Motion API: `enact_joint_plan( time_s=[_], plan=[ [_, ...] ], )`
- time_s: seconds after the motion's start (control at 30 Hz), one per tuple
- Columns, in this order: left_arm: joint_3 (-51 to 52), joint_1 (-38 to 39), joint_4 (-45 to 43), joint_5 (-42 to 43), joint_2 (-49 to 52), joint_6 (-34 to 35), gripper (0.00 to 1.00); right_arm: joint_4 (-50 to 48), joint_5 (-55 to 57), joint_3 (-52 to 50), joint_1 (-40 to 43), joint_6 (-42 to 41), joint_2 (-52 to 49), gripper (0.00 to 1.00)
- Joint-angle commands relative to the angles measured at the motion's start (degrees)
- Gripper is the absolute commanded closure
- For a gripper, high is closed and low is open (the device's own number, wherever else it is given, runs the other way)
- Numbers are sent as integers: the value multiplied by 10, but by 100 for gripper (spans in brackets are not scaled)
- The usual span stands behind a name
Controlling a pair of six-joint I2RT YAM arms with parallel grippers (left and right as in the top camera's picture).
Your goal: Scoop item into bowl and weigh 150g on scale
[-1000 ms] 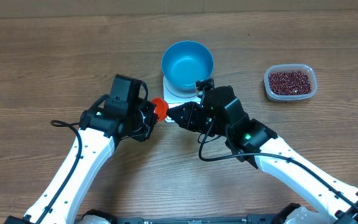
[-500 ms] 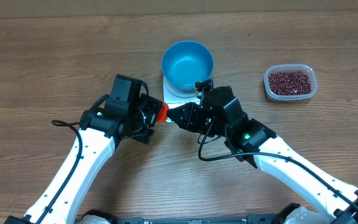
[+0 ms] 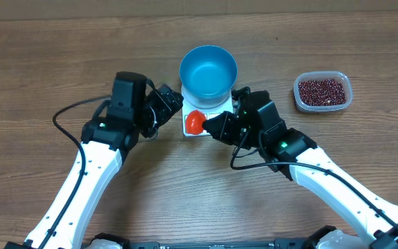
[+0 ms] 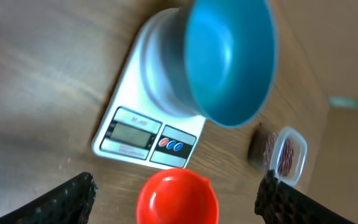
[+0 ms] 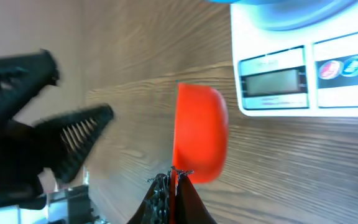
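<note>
Beans [image 3: 321,90] are sitting in the clear tub [image 3: 350,97] at the far right of the worktop [image 3: 47,62], well apart from the blue bowl [image 3: 208,71]. The bowl is resting on the white scale [image 4: 126,93] at far centre and showing only its light blue inside. Right pincer [image 3: 210,125] is clamping shut on the handle of a red scoop [image 3: 195,122], holding its cup at the scale's near edge by the display [image 5: 272,81], while left pincer [image 3: 171,102] is hanging wide open, gripping nothing, just left of scale and scoop.
</note>
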State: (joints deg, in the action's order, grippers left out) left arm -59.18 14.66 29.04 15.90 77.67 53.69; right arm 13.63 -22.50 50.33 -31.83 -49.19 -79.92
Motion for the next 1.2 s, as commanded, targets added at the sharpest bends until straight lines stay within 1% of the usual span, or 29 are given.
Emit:
enact_joint_plan(
  time_s=[0.0, 0.13, 0.2, 0.33, 0.37, 0.47, 0.53, 0.63, 0.73, 0.87, 0.93, 1.03, 1.07, 1.1, 1.17],
  plan=[
    [-6, -13, -16, 68, -17, -141, 14, 21, 0, 12, 23, 48, 52, 96],
    [-7, -24, -26, 141, -26, -241, 14, 95, 0, 12, 73, 87, 113, 96],
    [-7, -26, -28, 161, -29, -274, 14, 136, 0, 16, 96, 113, 144, 96],
    [-7, -23, -21, 172, -31, -307, 18, 247, 0, 42, 153, 177, 211, 96],
    [-7, -18, -12, 170, -31, -327, 20, 289, 0, 54, 176, 192, 231, 96],
    [-7, 1, 2, 156, -31, -347, 20, 357, 17, 70, 223, 202, 270, 96],
    [-7, 20, 6, 138, -31, -347, 19, 380, 28, 70, 254, 215, 296, 96],
    [-7, 59, 6, 111, -31, -347, 19, 400, 28, 71, 292, 261, 325, 96],
    [-7, 100, 6, 70, -30, -347, 19, 416, 28, 78, 326, 289, 334, 96],
    [-7, 161, 5, -8, -21, -346, 20, 403, 28, 82, 365, 306, 335, 96],
    [-7, 188, 3, -41, -9, -329, 22, 390, 28, 82, 377, 307, 335, 96],
    [-7, 216, -1, -83, 18, -282, 29, 375, 30, 82, 389, 306, 330, 96],
    [-7, 222, -3, -93, 29, -269, 33, 372, 31, 82, 391, 306, 329, 96],
    [-7, 226, -6, -101, 41, -259, 37, 370, 34, 82, 393, 306, 327, 96],
    [-7, 231, -15, -111, 67, -240, 50, 369, 40, 82, 396, 307, 326, 96]
  ],
)
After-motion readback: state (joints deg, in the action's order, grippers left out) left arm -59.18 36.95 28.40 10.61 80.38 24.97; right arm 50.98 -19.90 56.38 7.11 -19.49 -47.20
